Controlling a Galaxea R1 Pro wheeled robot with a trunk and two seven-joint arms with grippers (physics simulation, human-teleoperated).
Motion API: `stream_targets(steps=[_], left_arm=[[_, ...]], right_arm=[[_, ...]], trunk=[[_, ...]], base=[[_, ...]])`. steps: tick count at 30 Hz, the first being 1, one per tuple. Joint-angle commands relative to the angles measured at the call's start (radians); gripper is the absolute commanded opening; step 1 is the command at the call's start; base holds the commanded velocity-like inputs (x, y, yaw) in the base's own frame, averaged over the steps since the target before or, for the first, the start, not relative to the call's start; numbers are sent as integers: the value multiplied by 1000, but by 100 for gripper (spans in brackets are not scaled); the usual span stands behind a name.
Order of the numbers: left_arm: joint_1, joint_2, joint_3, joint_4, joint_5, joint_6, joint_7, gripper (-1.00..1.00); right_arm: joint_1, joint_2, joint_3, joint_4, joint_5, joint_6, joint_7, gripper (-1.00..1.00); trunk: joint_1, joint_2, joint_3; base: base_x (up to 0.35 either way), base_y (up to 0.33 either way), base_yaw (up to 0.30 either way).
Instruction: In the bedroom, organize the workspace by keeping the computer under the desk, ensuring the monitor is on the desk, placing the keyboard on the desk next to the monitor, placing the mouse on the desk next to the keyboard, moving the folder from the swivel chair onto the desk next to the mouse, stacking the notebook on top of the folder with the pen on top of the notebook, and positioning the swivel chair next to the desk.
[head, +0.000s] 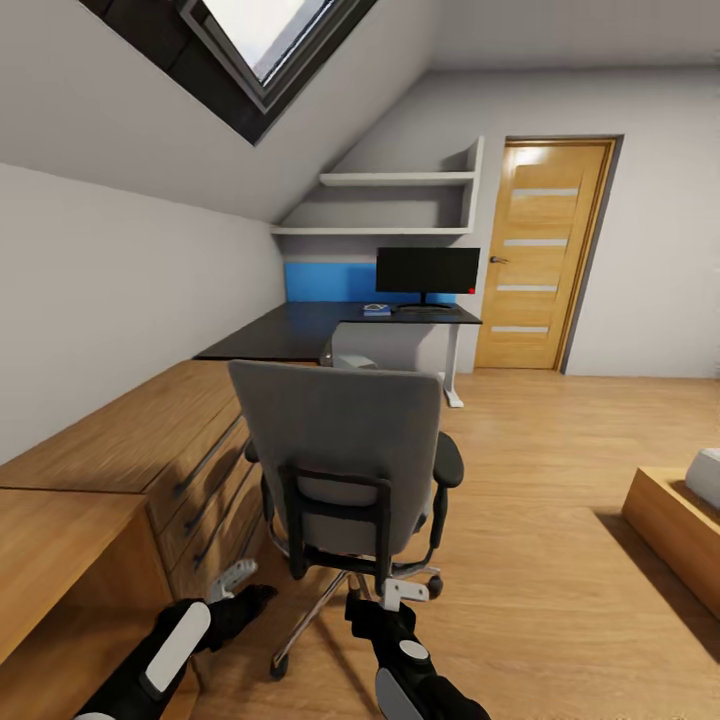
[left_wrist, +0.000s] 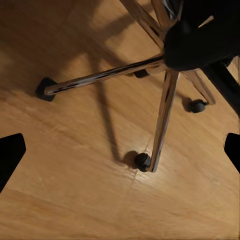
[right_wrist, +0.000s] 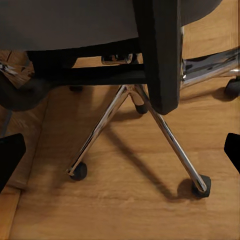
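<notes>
Head view, left to right. A wood drawer unit (head: 200, 470) runs along the left wall. The left gripper (head: 240, 578) hangs low at the near left, fingers spread wide and empty, above the wood floor (head: 560, 520) just beside the chair's chrome base. The swivel chair (head: 345, 450) stands near centre with its grey back toward the robot, well apart from the desk (head: 290, 335) at the far wall. The seat is hidden behind the backrest, so whether the folder lies there cannot be told. The right gripper (head: 405, 590) sits just right of the chair's base, also wide and holding nothing.

On the far desk: a small blue item (head: 377, 310), too small to name, and the monitor (head: 427, 272) upright with something flat and dark at its foot. Monitor placement looks done; chair positioning remains, and the rest cannot be judged from here. An oak door (head: 540, 255) is at the far right.

No readable writing or brand anywhere.
</notes>
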Motion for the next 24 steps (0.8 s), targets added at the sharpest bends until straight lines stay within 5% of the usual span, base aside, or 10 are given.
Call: stream_targets(steps=[1, 24], left_arm=[[-1, -2, -13, -2, 10, 1, 8, 100], [-1, -12, -28, -3, 10, -27, 0, 100]], right_arm=[[-1, 0, 4, -1, -3, 4, -7, 100], [-2, 0, 5, 1, -2, -23, -7, 100]], trunk=[[0, -1, -1], [0, -1, -1]], base=[[0, 30, -50], [0, 100, -4]])
